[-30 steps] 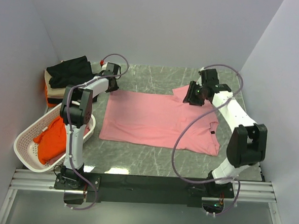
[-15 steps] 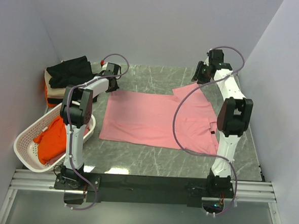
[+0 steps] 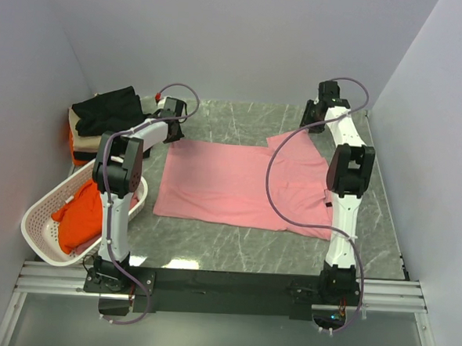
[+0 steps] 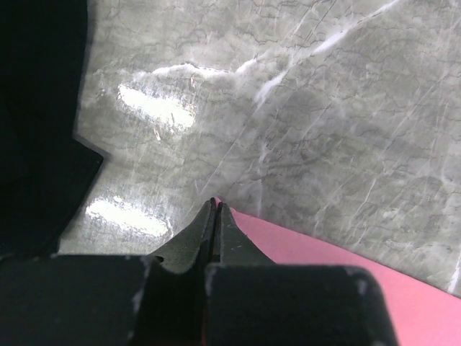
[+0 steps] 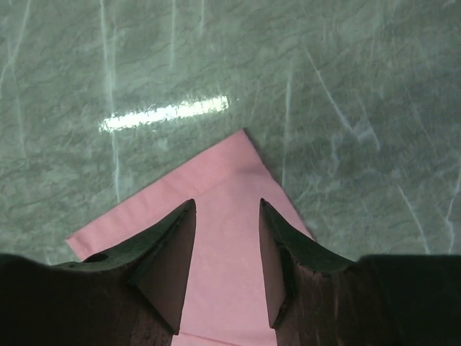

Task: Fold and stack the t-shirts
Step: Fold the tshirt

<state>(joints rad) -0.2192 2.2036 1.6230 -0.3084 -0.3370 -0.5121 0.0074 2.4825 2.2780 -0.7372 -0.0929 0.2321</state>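
Alignment of the two grips governs this fold. The light pink short-sleeved cloth t-shirt lies spread flat on the grey marble-patterned table, between the two arms. The left end effector is clenched on the far-left corner of the garment; a sliver of pink shows at its fingertips in the left wrist view. The right end effector is released, its fingers apart and straddling the pointed far-right sleeve corner without pinching it. The step in hand appears to be securing both far corners before the far edge is folded toward the near hem. To do this well, lower the right end effector until both fingertips press the cloth against the table. Then close so that a small ridge of fabric gathers between them, close to the corner point and not at mid-sleeve. Raise both corners together to equal height so the cloth does not skew, and carry them straight toward the near hem. Route the motion clear of the folded black t-shirt stacked at far left and the white perforated plastic basket holding an orange-red t-shirt.
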